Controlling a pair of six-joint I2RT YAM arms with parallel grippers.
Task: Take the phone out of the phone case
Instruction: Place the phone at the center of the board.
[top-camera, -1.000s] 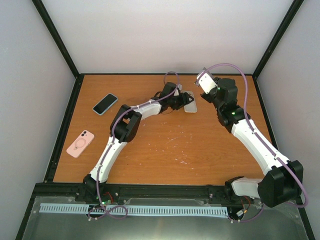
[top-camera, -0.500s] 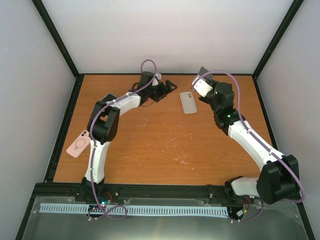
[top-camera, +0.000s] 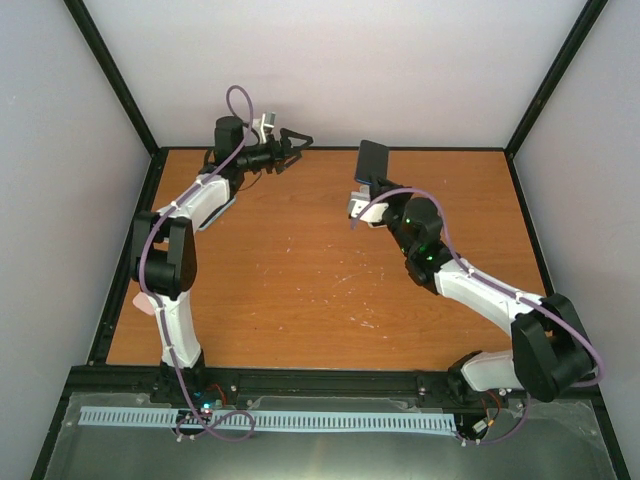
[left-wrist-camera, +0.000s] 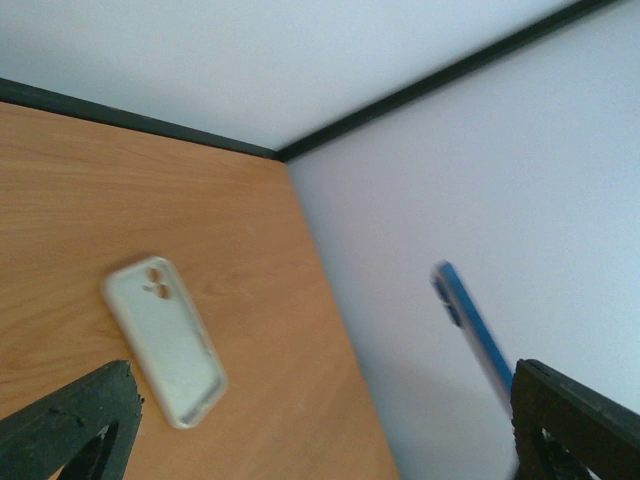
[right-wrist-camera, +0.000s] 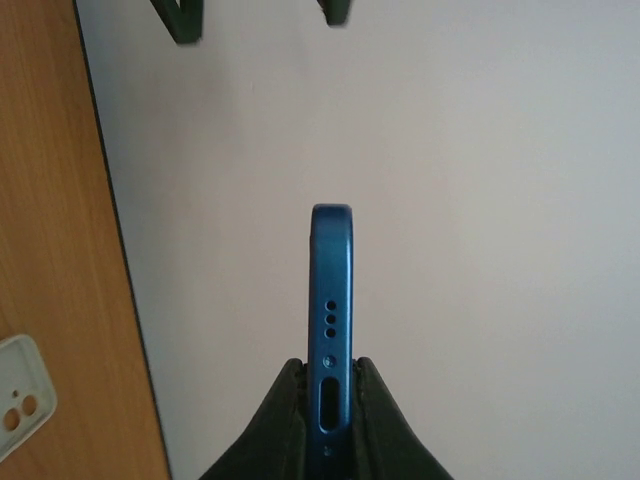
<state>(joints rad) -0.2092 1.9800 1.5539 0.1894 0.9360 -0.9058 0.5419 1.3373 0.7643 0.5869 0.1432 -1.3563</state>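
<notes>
While the left gripper (top-camera: 299, 146) hangs above the far part of the wooden table (top-camera: 300, 290), just left of the middle, its jaws are spread wide and hold nothing. To its right, the pale, empty phone case (left-wrist-camera: 165, 340) lies flat on the wood. Further right, the right gripper (right-wrist-camera: 330, 395) pinches the blue phone (right-wrist-camera: 331, 290) by its port end, upright, raised above the table.

White-and-black arms (top-camera: 197, 205) with looping purple cables (top-camera: 238, 88) and black fingers (left-wrist-camera: 70, 420).
</notes>
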